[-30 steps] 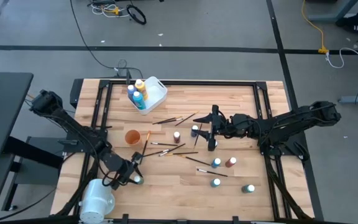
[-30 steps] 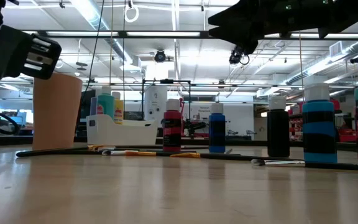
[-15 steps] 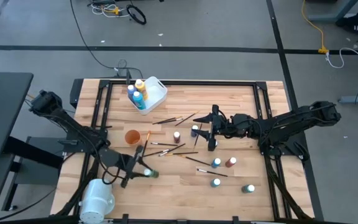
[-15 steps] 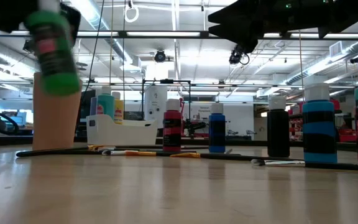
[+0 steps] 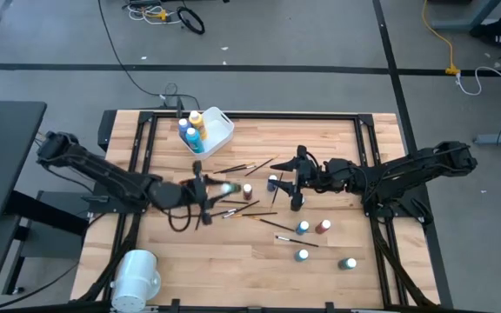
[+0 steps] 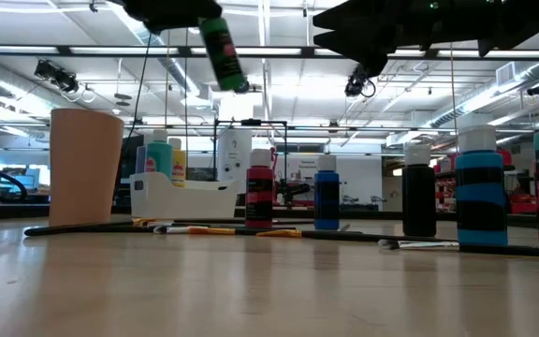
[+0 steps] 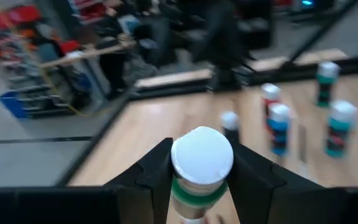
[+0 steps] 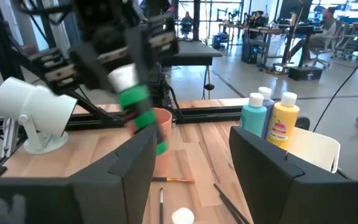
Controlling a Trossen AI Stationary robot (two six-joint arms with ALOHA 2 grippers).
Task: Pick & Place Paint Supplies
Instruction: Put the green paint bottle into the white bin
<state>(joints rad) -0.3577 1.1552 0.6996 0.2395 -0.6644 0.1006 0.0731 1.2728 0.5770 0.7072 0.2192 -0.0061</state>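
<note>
The left gripper [image 5: 209,189] is clamped on a green bottle [image 5: 227,188] and carries it above the middle of the table [image 5: 337,139], just beside the orange cup [image 5: 185,192]. From above, the bottle is only a pale blur at the fingertips. The low view settles it: the green bottle [image 6: 219,51] hangs tilted, high and to the right of the cup [image 6: 85,167], clear of the wood. The left wrist view adds the grip itself — the white cap [image 7: 202,155] sits between the 2 dark fingers [image 7: 153,169], a green band just under it.

The right gripper [image 5: 296,180] hovers over the table's centre with its fingers spread wide and nothing between them. Its wrist view looks across at the left gripper [image 8: 114,53] with the green bottle [image 8: 138,106], and shows the white cylinder [image 8: 33,112] standing behind.

The white tub [image 5: 209,129] sits near the far left corner with 3 bottles in it; the right wrist view shows a teal [image 8: 253,119] and a yellow one [image 8: 281,124] upright inside.

Brushes [image 5: 242,167] lie scattered between tub and centre. A dark bottle [image 5: 248,189] stands just beside the carried one; 4 more bottles [image 5: 303,228] stand near the front right. The low view lines up a red [image 6: 259,192], a blue [image 6: 326,195] and a black bottle [image 6: 419,195], all upright.
</note>
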